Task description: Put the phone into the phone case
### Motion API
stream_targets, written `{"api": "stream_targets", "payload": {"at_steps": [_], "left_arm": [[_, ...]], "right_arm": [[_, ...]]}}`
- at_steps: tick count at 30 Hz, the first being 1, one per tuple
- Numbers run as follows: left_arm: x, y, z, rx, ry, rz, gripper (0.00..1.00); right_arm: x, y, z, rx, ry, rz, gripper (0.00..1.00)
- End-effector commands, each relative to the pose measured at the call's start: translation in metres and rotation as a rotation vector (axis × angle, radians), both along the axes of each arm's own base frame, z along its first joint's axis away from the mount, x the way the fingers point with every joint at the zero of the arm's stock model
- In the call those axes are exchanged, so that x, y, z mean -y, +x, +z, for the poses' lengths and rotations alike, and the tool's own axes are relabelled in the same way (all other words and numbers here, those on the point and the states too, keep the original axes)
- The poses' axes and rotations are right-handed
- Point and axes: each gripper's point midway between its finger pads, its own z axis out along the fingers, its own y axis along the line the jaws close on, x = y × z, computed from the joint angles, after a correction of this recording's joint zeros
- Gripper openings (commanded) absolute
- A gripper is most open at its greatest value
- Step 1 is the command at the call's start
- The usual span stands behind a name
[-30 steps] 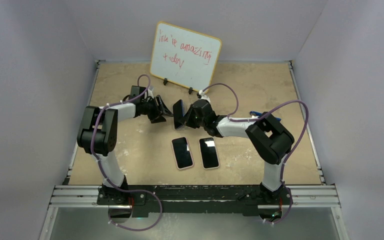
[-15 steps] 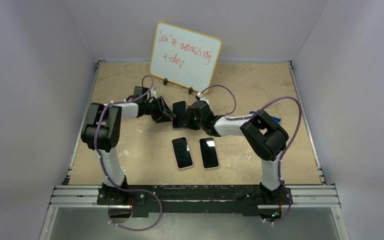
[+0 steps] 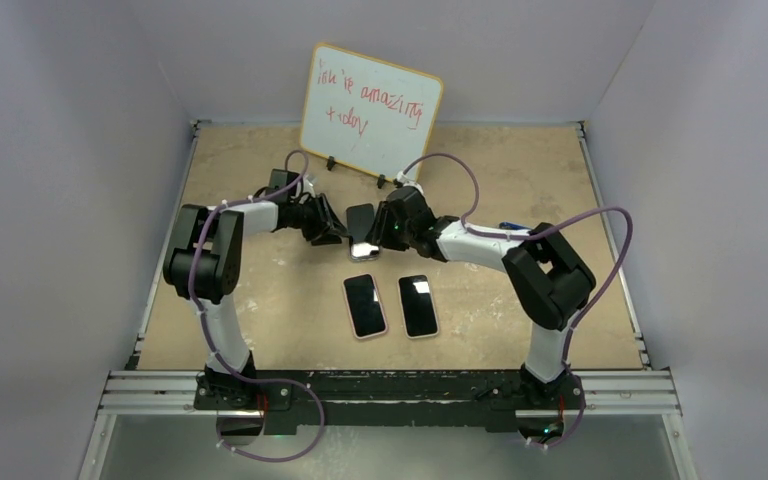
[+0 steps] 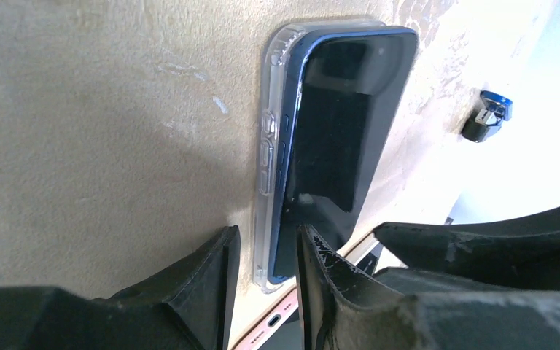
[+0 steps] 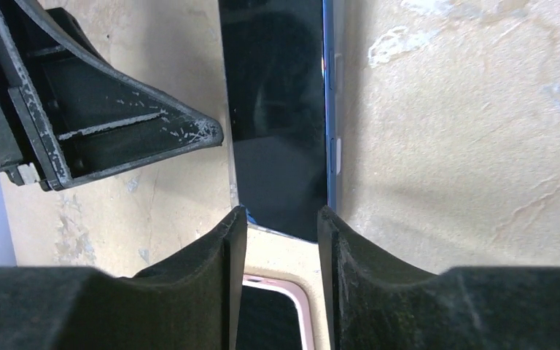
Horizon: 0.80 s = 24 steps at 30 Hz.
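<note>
Right pincer (image 5: 281,219) open over the phone's (image 5: 277,109) end; left pincer (image 4: 268,237) straddles the phone case's (image 4: 267,138) rim, grip unclear.

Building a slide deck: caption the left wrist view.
Blue phone partway into clear case, left tool straddling the case's side wall.

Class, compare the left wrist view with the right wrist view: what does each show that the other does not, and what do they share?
Only the left wrist view: the side wall of the clear case with its button cut-outs, and a small blue and black object farther along the table.
Only the right wrist view: a finger of the left claw, seen from the side.
Both: the blue phone with its dark screen, the tan table, and an end of a pink-edged phone.
</note>
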Motion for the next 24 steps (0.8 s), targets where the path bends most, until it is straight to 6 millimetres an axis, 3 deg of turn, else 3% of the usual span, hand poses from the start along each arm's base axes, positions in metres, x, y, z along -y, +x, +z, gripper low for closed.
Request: {"api": "stream_targets", "payload": {"at_steps": [1,7,10,14,21,24], "left_arm": [[-0.001,0.011,0.002,0.038,0.035,-0.015,0.36],[0.003,0.015,-0.004,0.029,0.012,-0.021,0.38],[0.007,0.016,-0.008,0.022,-0.002,-0.031,0.39],[0.007,0.014,-0.014,0.008,0.003,-0.031,0.38],[0.006,-0.003,-0.025,-0.025,0.024,-0.045,0.35],[0.008,-0.015,-0.026,-0.042,0.026,-0.041,0.34]], "right_arm": [[0.01,0.009,0.022,0.034,-0.016,0.011,0.39],[0.008,0.025,0.016,0.038,-0.014,0.033,0.35],[0.005,0.027,0.01,0.027,-0.004,0.051,0.35],[-0.001,0.024,-0.005,-0.013,-0.002,0.082,0.27],[-0.01,0.023,-0.018,-0.028,0.015,0.111,0.17],[-0.016,0.017,-0.018,-0.038,0.039,0.128,0.07]]}}
